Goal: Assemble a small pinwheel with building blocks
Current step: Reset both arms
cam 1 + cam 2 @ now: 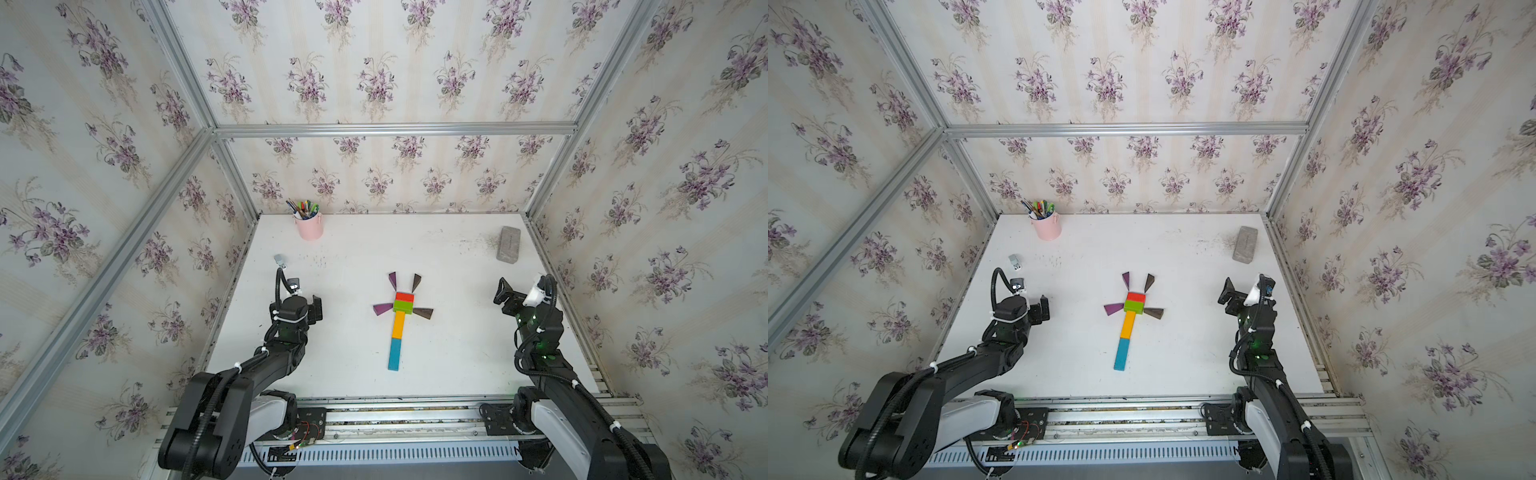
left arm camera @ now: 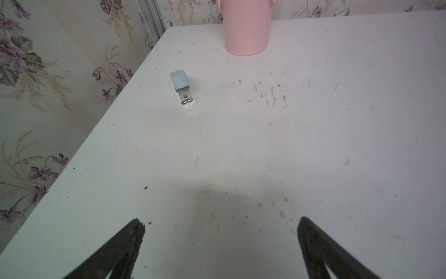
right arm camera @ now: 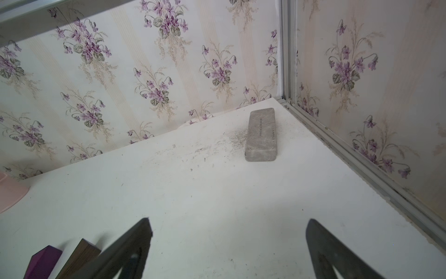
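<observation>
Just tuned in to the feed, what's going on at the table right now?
Nothing is being handled. The left gripper and right gripper are both open and empty, one on each side of the pinwheel and clear of it. It lies flat mid-table and looks complete: red block and green block at the centre, purple wedges and brown wedges as blades, yellow block and blue block as stem. The pink pen cup, stapler and grey slab stand apart from it.

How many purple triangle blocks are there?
2. One purple wedge sits beyond the red block, toward the back wall; the other purple wedge lies beside the green block, on the left arm's side. None looks hidden.
</observation>
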`<state>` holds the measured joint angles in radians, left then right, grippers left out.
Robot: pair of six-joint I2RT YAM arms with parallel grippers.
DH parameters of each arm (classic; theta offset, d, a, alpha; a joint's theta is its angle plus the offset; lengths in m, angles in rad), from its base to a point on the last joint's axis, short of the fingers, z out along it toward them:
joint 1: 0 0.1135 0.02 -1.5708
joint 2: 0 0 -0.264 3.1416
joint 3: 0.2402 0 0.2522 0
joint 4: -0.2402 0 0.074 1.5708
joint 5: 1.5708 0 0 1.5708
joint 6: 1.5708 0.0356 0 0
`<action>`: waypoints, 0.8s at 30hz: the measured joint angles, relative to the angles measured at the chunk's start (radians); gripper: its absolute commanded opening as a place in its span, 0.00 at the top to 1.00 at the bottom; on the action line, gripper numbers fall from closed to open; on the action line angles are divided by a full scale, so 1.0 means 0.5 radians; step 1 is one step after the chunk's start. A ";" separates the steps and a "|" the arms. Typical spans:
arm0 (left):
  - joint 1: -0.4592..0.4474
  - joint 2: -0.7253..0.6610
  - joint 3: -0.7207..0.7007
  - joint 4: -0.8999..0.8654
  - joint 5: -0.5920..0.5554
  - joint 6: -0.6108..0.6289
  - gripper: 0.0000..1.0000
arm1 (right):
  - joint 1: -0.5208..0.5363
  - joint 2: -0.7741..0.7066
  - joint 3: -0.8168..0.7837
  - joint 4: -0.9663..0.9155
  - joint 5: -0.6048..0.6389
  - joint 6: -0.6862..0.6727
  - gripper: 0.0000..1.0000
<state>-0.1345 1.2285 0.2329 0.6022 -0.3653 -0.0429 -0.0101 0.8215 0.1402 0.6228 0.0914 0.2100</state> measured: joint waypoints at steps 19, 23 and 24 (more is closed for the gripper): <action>0.124 0.542 0.282 0.547 0.396 0.011 0.00 | -0.034 1.397 -0.018 1.420 -0.243 -0.262 0.00; 0.124 0.540 0.276 0.478 0.402 0.014 0.00 | -0.017 1.417 0.130 1.392 -0.362 -0.327 0.00; 0.124 0.541 0.276 0.474 0.402 0.014 0.00 | -0.015 1.424 0.130 1.386 -0.377 -0.336 0.00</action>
<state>-0.0723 1.4990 0.3710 0.8391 -0.1642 -0.0357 -0.0177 1.5337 0.2054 1.3159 -0.0971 0.0422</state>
